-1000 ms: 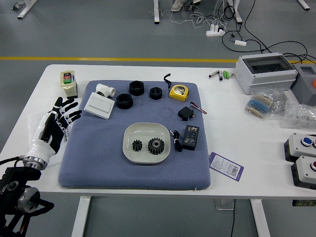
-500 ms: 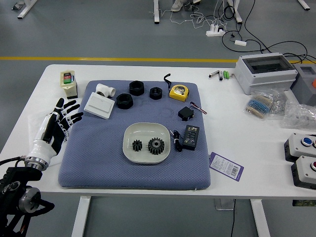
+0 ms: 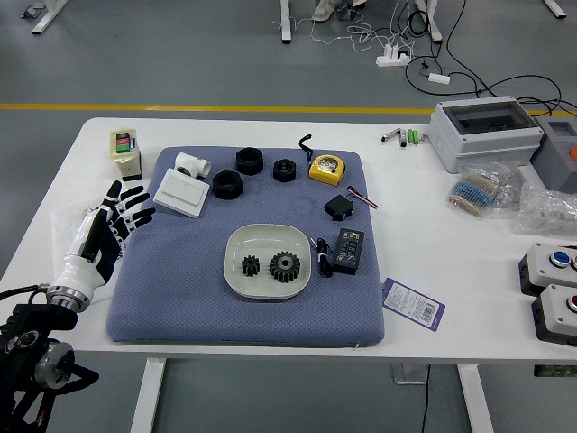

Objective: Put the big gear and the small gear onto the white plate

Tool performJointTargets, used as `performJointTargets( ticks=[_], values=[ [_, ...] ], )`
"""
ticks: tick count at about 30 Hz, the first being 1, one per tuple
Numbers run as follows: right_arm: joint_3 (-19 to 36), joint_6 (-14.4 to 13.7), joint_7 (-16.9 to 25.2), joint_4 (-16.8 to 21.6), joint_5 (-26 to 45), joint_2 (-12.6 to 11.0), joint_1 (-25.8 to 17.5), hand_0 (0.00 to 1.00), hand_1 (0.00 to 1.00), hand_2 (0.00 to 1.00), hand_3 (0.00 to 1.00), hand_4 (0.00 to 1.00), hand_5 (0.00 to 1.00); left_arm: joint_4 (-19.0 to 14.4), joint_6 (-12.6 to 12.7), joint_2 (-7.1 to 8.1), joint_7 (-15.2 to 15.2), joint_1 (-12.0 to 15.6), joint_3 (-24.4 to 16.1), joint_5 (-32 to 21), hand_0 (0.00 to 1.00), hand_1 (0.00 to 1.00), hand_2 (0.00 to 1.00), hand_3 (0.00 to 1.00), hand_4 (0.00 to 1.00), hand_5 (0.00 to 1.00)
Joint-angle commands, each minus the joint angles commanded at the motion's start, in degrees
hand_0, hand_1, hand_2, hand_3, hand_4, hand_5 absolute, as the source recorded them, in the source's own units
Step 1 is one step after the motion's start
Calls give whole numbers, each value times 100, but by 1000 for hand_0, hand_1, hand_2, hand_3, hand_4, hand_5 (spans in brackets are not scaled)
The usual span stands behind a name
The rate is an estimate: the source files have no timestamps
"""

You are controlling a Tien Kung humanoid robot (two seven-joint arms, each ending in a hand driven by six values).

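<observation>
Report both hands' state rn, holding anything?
Left hand: open, fingers spread, holding nothing, over the mat's left edge.
Right hand: not in view, can't tell.

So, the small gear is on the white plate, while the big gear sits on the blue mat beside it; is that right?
Not quite: the head view shows the big gear on the white plate too, to the right of the small gear.

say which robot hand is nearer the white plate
Left, from what shows: the left robot hand is open, left of the plate and clear of it; the right robot hand is out of view.
</observation>
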Motion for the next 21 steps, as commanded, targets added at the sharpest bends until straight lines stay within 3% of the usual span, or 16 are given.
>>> performJointTargets(
  ticks=[5,6,11,12,21],
  values=[
    [-9,-2,2,1,7,1,-10,606,625,725,538,729,701,28,13,-16,17,2,66,-6,777,725,830,782,884,909],
    [-11,-2,2,1,11,2,-12,606,626,725,537,729,701,28,17,-15,18,2,79,-8,835,813,875,797,883,910],
    [-18,-3,5,2,15,2,-21,606,626,725,537,729,701,18,42,6,21,4,136,4,835,813,875,797,883,910],
    [-26,-2,5,2,15,2,-25,606,625,725,538,729,701,20,47,9,21,5,150,5,871,880,921,804,885,915],
    [-44,-4,9,4,12,-1,-50,606,626,725,538,729,701,17,70,18,0,45,192,13,898,916,957,821,885,918]
  ],
)
